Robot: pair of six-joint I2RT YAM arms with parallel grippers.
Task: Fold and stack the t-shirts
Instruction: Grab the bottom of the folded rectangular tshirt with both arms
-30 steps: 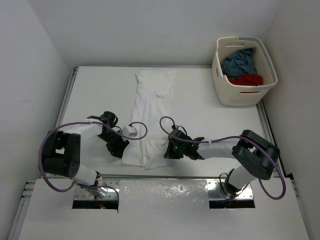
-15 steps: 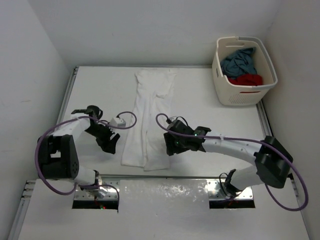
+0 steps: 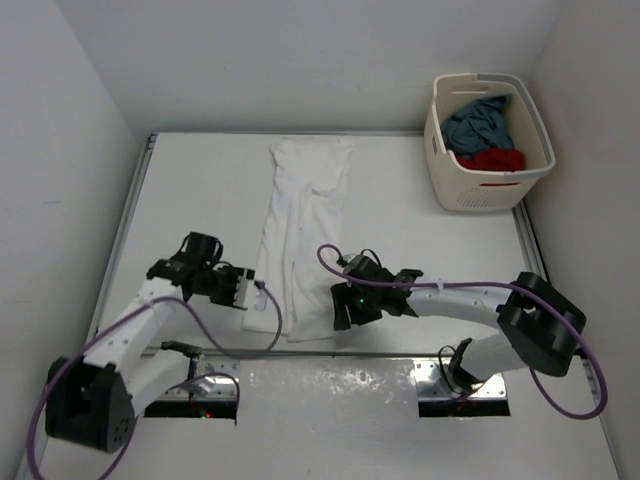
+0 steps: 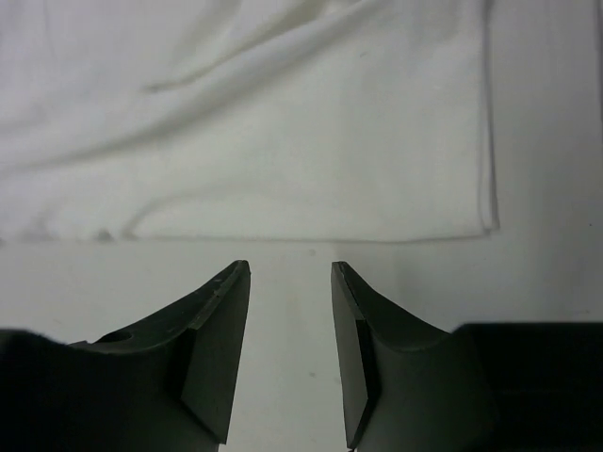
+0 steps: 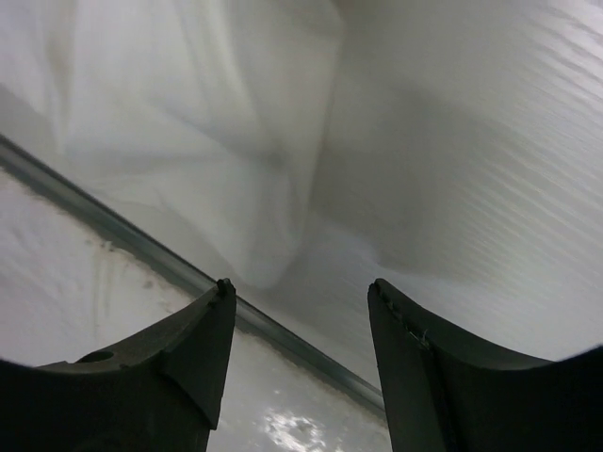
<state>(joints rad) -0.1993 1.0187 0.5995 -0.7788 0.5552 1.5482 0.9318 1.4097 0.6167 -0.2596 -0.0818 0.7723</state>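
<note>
**A:** How are the claws seen to stand, nearest the arms' bases?

**B:** The left gripper (image 3: 247, 293) is seen released. Its fingers are parted over bare table (image 3: 200, 190), and nothing is gripped. The right gripper (image 3: 340, 312) is likewise released, its jaws spread and nothing caught between them.

**A:** Where is the white t-shirt (image 3: 300, 215) found relative to them?

**B:** It is laid flat as a long narrow strip running away from the arms. Its near hem is flanked by both claws. The left one is placed just beside the near left corner, with the cloth edge just past its fingertips. The right one is set at the near right corner, with folds of cloth seen just beyond its fingertips.

**A:** And farther off?

**B:** The red t-shirt (image 3: 497, 159) and the blue-grey t-shirt (image 3: 477, 122) are seen heaped in the laundry basket (image 3: 480, 192) at the far right corner, well apart from both claws.
</note>
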